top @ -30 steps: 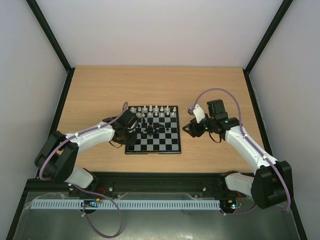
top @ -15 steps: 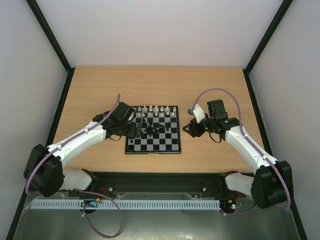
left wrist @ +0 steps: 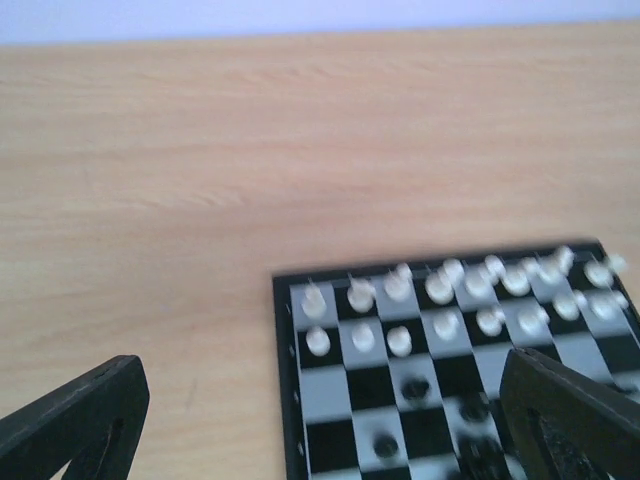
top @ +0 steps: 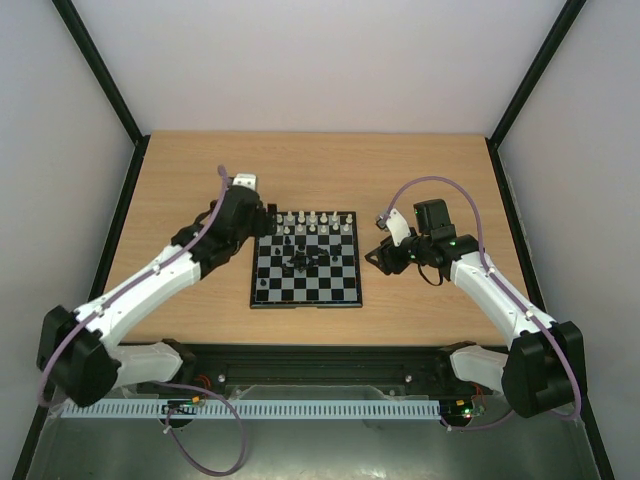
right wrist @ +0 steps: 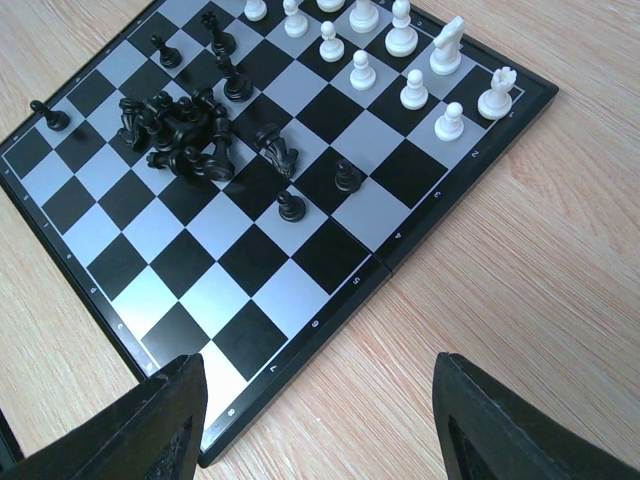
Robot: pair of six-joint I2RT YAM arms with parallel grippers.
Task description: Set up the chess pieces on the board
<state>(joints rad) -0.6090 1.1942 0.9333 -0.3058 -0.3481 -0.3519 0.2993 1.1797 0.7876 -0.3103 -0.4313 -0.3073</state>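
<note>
board [top: 320,290]: flat on the middle of the wooden surface [top: 420,170].
white pieces [top: 312,220]: upright along the two far rows.
black pieces [right wrist: 185,130]: mostly a toppled heap near the centre squares, with a few standing singly around it.
left tool [top: 262,225]: fingers spread wide, holding nothing, at the board's far-left corner.
right tool [right wrist: 318,375]: spread wide, empty, just off the board's right edge.

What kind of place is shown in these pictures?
Probably a robot test cell, not a home: plain white walls and black frame bars enclose a wooden table, with the left arm and right arm fixed at its near edge.
</note>
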